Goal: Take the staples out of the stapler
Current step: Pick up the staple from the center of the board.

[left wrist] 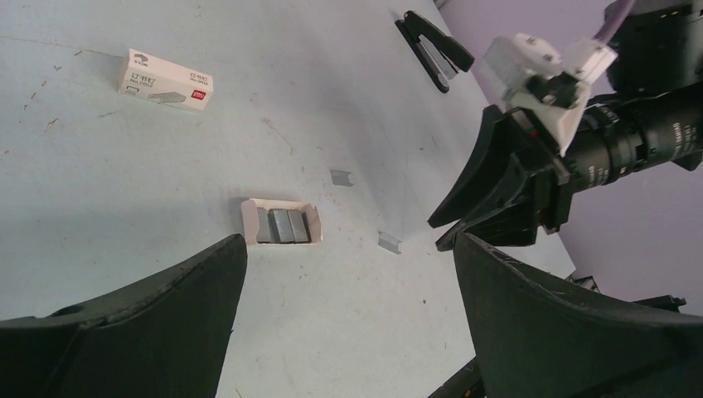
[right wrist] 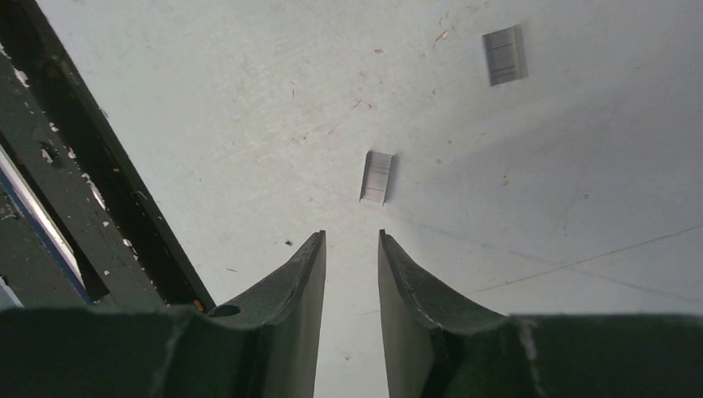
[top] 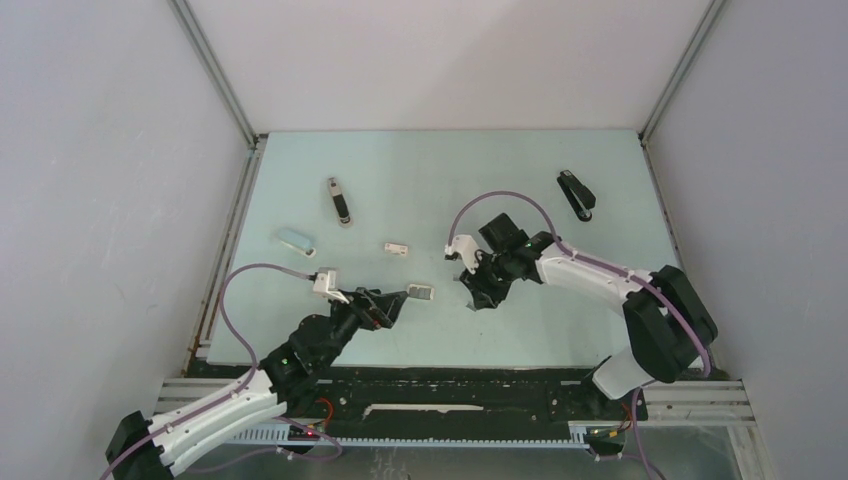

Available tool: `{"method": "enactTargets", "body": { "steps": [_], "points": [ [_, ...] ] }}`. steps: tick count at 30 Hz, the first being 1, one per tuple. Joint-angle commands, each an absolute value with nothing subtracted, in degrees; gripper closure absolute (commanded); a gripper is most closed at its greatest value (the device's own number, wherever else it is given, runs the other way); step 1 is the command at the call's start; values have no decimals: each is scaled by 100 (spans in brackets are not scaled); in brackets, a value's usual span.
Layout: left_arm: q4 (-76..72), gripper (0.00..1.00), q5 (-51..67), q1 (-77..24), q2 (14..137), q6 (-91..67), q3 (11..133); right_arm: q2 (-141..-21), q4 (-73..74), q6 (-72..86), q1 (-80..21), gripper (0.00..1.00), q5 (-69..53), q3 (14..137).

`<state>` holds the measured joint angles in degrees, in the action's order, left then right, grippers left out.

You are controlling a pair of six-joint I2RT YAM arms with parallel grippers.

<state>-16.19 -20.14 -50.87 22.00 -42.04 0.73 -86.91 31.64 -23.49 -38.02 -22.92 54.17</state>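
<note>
**Desk:** Item one, the stapler. Where is it?

**Operator:** I log the stapler (top: 340,201) lying flat on the far left part of the desk (top: 400,165), well apart from both arms.

**Desk:** Item two, the staples?

**Operator:** I count two loose strips of staples (right wrist: 377,177) on the bare desk towards the middle. One lies just ahead of the right end effector (right wrist: 352,239) and the other further off. Both are apart from the stapler.

**Desk:** State of the end effectors?

**Operator:** On the right end effector I see only a narrow gap between the fingers, with nothing in it. I cannot tell whether its tips touch the desk. The left end effector (left wrist: 348,249) is spread to its widest and is empty.

**Desk:** Remaining stock?

**Operator:**
- An open card tray (left wrist: 282,222) with grey strips in it, just ahead of the left end effector.
- A white box (left wrist: 166,80) mid-desk.
- A pale blue stapler (top: 296,240) near the left edge.
- A third stapler (top: 576,194), black, by the far right corner.
</note>
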Motion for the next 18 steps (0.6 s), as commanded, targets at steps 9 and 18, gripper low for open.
{"method": "enactTargets", "body": {
  "steps": [9, 18],
  "points": [
    [-1828, 0, -2049, -5058, 2183, -4368, -305, -9438, 2747, -1505, -4254, 68, -1417, 5861],
    [-1816, 0, -2039, -5056, 2171, -4342, -304, -9644, 2724, -1380, -4122, 69, -1278, 5902]
  ]
}}
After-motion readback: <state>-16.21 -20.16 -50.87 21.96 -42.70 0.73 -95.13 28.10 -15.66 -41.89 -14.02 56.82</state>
